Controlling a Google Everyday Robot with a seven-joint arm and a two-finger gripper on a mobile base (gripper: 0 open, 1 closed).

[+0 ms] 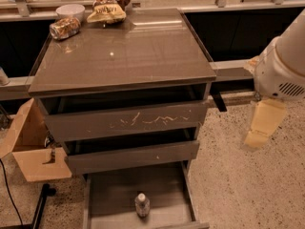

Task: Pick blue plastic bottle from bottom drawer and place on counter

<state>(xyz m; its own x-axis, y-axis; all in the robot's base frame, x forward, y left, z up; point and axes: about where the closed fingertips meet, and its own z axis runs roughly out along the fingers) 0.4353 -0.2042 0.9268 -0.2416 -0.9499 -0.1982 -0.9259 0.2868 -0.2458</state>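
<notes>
The blue plastic bottle [142, 204], small and clear with a white cap, stands upright on the grey floor of the open bottom drawer [112, 194], near its front middle. The counter [124, 51] is the glossy grey-brown cabinet top above it. My gripper [261, 128] hangs below the white arm at the right edge of the view. It is well to the right of the cabinet, above the speckled floor, and far from the bottle. It holds nothing that I can see.
A crushed can [65, 27], a white bowl [69, 9] and a snack bag [108, 6] sit at the counter's back left. The scratched top drawer [128, 120] and middle drawer [133, 155] are slightly open. A cardboard box [33, 147] stands left of the cabinet.
</notes>
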